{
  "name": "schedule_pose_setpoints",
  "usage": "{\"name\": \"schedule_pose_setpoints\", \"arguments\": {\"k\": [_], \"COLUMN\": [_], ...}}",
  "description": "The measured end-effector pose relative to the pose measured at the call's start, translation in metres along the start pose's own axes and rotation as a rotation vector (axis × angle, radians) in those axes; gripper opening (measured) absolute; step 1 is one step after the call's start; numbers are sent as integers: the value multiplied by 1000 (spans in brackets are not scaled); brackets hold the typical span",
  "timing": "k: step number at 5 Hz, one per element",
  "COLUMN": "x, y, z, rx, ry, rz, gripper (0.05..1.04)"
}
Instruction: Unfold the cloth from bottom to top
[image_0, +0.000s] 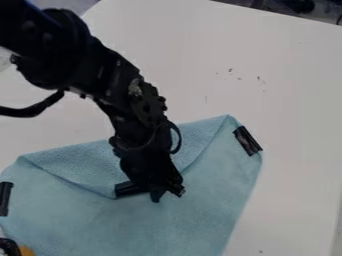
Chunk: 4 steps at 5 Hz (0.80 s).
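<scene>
Light-blue textured cloth (200, 220) lies on the white tabletop (294, 100), beneath and around the black two-finger claw (168, 194); whether the claw is open, closed or gripping cloth, cannot tell. Triangular folded flap (73, 167) lies doubled over, its tip and a short black strip (129, 189) just beside the claw. Judged progress: claw placed at the tip, unfolding itself not achieved, whole flap left to turn up.

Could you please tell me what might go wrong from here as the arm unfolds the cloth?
The gripper sits where the folded flap overlaps the lower layer of the cloth, so it might catch both. It might also snag the black strip right beside it. Pulling on the flap could drag the whole cloth rather than open it.
</scene>
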<state>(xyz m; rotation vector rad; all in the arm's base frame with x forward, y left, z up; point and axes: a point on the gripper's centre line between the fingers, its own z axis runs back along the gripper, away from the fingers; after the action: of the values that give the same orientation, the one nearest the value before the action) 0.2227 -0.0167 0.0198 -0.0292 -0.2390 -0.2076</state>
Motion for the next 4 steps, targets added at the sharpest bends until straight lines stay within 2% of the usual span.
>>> {"name": "schedule_pose_setpoints", "arguments": {"k": [1, 2, 3, 4], "x": [-2, 0, 4, 5], "y": [0, 3, 4, 4], "z": [-3, -1, 1, -1], "rx": [-7, 6, 15, 11], "ry": [20, 33, 38, 28], "rz": [-13, -21, -27, -36], "gripper": [238, 457, 767, 918]}}
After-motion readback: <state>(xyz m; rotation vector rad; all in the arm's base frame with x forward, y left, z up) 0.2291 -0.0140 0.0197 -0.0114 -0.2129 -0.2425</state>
